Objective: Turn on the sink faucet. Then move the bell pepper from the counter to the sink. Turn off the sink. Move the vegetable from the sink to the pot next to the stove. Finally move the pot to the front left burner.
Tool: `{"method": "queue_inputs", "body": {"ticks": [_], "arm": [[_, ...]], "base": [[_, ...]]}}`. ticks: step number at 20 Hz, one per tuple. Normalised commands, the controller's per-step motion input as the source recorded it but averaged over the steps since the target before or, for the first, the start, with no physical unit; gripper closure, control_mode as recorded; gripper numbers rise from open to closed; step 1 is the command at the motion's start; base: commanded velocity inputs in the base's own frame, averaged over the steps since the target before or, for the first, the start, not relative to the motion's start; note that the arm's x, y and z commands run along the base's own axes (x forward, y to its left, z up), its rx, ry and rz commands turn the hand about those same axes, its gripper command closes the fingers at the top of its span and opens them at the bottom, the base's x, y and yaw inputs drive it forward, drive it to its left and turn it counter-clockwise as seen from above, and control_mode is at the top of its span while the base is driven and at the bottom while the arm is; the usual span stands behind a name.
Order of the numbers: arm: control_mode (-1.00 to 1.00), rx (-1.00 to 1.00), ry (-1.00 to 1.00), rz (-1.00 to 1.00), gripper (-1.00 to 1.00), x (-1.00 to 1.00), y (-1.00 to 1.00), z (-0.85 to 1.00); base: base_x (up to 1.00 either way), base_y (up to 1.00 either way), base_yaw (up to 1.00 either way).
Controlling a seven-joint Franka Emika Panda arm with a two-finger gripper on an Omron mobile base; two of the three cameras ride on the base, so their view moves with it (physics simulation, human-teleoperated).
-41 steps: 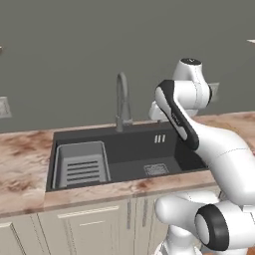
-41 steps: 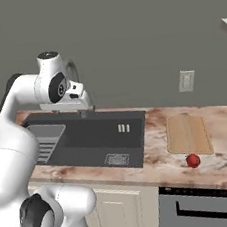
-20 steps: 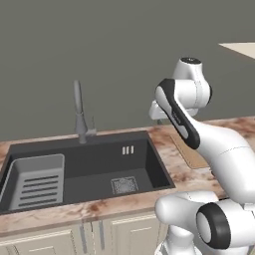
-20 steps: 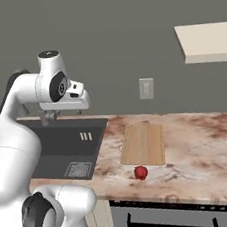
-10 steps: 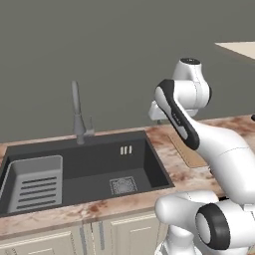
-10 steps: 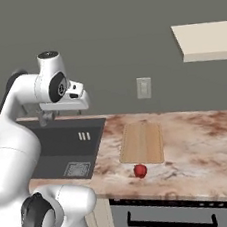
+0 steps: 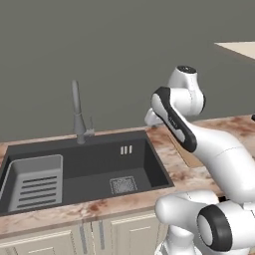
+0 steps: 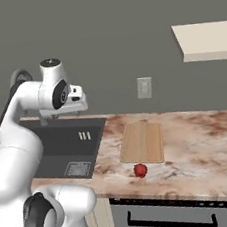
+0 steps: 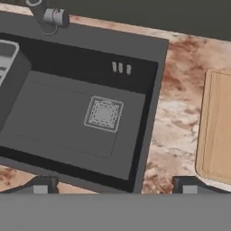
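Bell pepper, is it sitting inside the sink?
No, the bell pepper lies on the counter just in front of the wooden board, away from the sink.

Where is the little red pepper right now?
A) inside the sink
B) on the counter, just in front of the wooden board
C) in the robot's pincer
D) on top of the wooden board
B: in the right base view the bell pepper sits on the counter by the front edge of the wooden board, away from the sink.
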Motion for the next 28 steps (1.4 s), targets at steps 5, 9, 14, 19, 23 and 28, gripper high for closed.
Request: {"method": "queue_inputs", "body": {"ticks": [5,9,14,19,23,28], "arm": [[-1.0,0.0,-0.22,0.45,-1.0,0.47,0.4,-0.23],[-1.0,0.0,-0.15,0.57,-1.0,0.27,0.18,-0.19],[-1.0,0.0,-0.1,0.55,-1.0,0.25,0.11,-0.29],[-1.0,0.03,-0.17,0.41,-1.0,0.26,0.06,-0.23],[-1.0,0.05,-0.18,0.28,-1.0,0.47,0.27,-0.14],[-1.0,0.06,-0.14,0.17,-1.0,0.47,0.43,-0.08]], "base": [[0.0,0.0,0.0],[0.0,0.0,0.0],[0.0,0.0,0.0],[0.0,0.0,0.0],[0.0,0.0,0.0],[0.0,0.0,0.0]]}}
